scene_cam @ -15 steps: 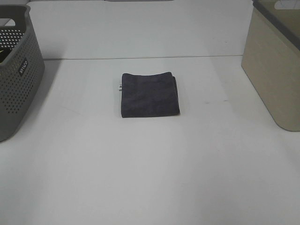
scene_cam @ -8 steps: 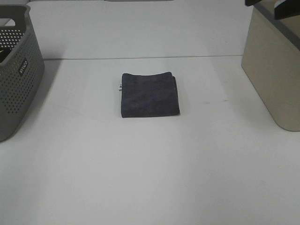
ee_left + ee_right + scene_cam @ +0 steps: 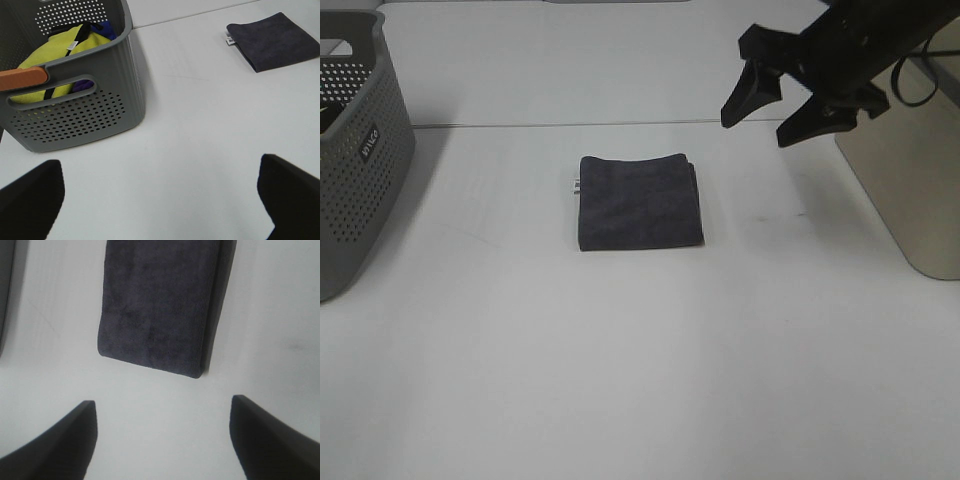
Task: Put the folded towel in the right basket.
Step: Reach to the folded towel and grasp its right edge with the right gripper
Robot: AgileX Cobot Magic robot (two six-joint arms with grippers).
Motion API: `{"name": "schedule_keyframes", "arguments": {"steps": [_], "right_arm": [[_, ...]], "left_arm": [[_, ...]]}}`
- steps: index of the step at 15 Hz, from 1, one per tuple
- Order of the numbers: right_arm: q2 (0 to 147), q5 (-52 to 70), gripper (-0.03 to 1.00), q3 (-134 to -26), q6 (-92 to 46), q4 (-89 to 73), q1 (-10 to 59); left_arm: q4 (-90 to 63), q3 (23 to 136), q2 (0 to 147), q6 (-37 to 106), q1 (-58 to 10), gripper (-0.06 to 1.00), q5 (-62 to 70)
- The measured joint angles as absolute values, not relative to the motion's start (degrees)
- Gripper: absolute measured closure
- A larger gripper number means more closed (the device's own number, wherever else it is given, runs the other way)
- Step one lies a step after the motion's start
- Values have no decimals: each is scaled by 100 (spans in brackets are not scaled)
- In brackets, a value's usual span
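Observation:
A dark grey folded towel [image 3: 639,201] lies flat on the white table near the middle. It also shows in the left wrist view [image 3: 273,40] and the right wrist view [image 3: 162,305]. My right gripper [image 3: 767,117] is open and empty in the air to the towel's upper right, its fingers [image 3: 60,437] spread wide. The beige right basket [image 3: 910,165] stands at the right edge. My left gripper [image 3: 160,195] is open and empty, far left, out of the exterior high view.
A grey perforated basket [image 3: 355,150] stands at the left edge; in the left wrist view this basket [image 3: 100,107] holds yellow and purple cloths. The white table [image 3: 640,370] spreads in front of the towel.
My right arm has come into view from the upper right, over the right basket, and now hangs open beside the towel. The towel has not moved.

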State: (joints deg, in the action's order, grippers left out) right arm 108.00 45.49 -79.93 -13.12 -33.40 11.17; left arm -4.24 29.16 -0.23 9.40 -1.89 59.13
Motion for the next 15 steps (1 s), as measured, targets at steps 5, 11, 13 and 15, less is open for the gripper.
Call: {"name": "schedule_keyframes", "arguments": {"steps": [5, 11, 13, 15], "right_arm": [[12038, 4498, 28, -8371, -1558, -3930, 1117], [13419, 5145, 28, -10004, -1639, -4206, 1117], [13762, 5191, 28, -10434, -1639, -4206, 1117], [13957, 5248, 28, -10714, -1639, -4206, 1117]], "left_arm": [[-424, 2916, -23, 940, -189, -4, 5913], [-424, 2916, -23, 940, -189, -4, 5913], [-424, 2916, -23, 940, -189, -4, 5913], [-424, 2916, -23, 940, -189, -4, 5913]]}}
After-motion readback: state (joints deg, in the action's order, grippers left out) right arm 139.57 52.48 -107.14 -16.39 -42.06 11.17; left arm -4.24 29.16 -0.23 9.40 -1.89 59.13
